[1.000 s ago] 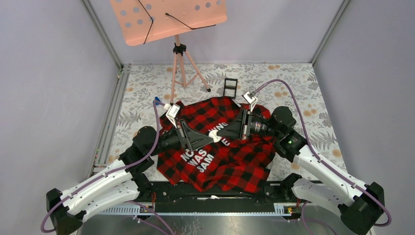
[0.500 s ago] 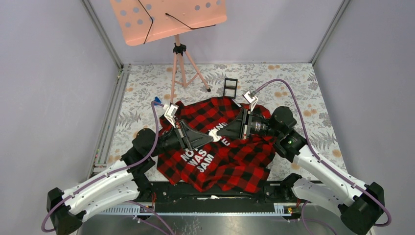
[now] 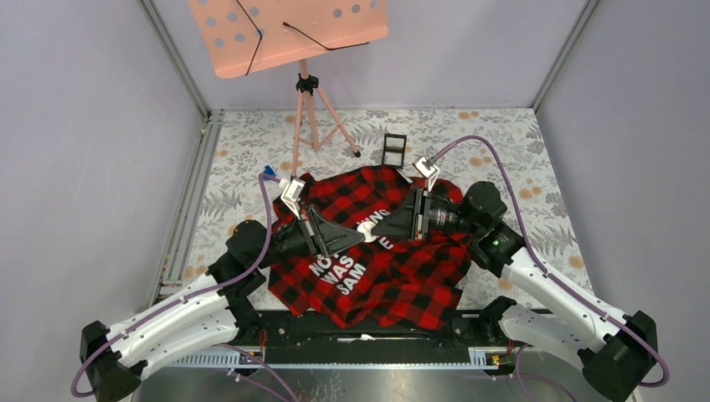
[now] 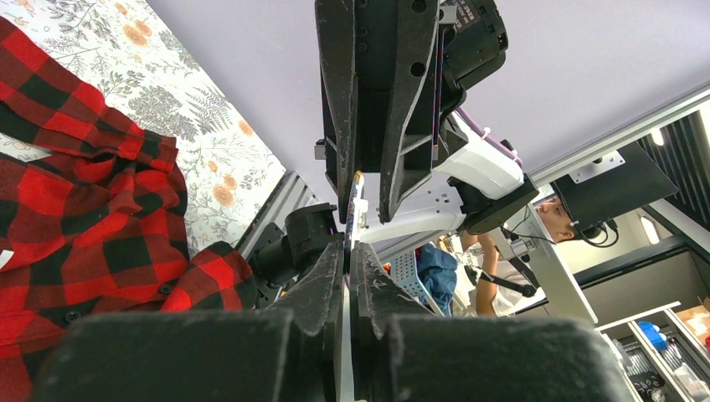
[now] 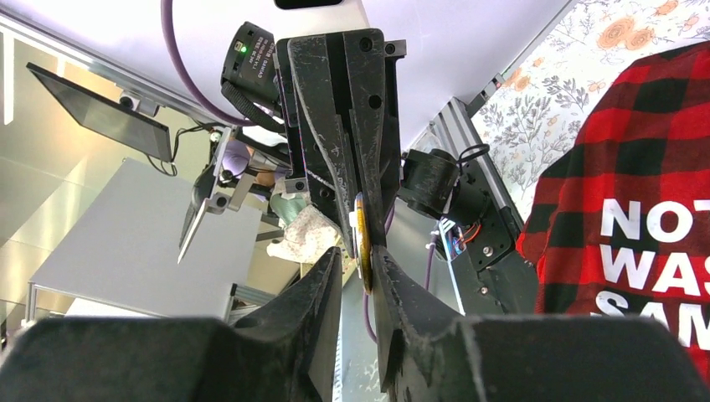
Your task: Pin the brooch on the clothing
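Item: the brooch (image 3: 366,228), a small pale disc, hanging aloft over the middle of the clothing (image 3: 402,280) and not touching the cloth. The white letters (image 3: 343,272) are lying toward 7 o'clock from it. Holder: the left gripper (image 3: 357,235), reaching in from 8 o'clock, its fingers pressing together to a hairline slit with the disc's rim caught between them. Opposite: the right gripper (image 3: 376,224), pointing in from 2 o'clock, tip to tip with the left. Its fingers are standing a sliver apart around the disc, which is lying against one pad; whether they are clamping it cannot be told. Orientation: the disc is showing its face to the top view and only its thin edge to both wrist views, so it is lying flat along the 8-to-2 line that the two grippers share. Pin side: hidden. Judgement: with the fabric lying straight below, the coming move is probably the right gripper closing again at the brooch, both arms staying aloft.
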Controlling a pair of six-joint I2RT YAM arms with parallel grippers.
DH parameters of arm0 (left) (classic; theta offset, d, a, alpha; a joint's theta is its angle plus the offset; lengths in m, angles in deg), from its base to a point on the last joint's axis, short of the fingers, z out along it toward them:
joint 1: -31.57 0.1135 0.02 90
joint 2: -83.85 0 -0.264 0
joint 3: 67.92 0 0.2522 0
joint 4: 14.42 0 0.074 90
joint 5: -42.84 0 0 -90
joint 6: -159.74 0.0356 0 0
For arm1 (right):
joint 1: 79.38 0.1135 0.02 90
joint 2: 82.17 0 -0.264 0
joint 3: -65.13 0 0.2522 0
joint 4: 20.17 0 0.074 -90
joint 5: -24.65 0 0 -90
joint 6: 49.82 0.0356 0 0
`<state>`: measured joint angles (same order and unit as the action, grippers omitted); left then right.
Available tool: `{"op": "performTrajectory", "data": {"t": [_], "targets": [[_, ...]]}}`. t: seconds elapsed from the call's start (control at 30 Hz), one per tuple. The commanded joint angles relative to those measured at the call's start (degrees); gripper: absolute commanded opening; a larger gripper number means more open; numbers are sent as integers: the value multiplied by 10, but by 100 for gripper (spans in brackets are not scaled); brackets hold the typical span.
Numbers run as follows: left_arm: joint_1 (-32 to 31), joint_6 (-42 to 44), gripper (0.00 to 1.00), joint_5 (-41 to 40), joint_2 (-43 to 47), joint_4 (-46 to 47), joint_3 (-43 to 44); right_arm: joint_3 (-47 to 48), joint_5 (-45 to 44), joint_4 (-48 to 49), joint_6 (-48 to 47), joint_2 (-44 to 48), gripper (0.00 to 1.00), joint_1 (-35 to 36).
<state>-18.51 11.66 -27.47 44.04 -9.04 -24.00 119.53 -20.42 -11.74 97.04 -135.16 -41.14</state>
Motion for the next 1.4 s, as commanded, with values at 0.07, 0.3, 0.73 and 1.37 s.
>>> {"op": "performTrajectory", "data": {"t": [0.07, 0.3, 0.73, 1.37], "targets": [[3, 18, 0, -11, 8, 19, -1, 13, 37, 46, 23, -7, 24, 1], [3, 20, 0, -8, 7, 20, -2, 18, 41, 44, 23, -21, 19, 8], [3, 20, 0, -7, 6, 20, -1, 20, 37, 41, 25, -37, 7, 15], [3, 29, 0, 11, -6, 16, 12, 72, -9, -150, -59, -85, 0, 27]]}}
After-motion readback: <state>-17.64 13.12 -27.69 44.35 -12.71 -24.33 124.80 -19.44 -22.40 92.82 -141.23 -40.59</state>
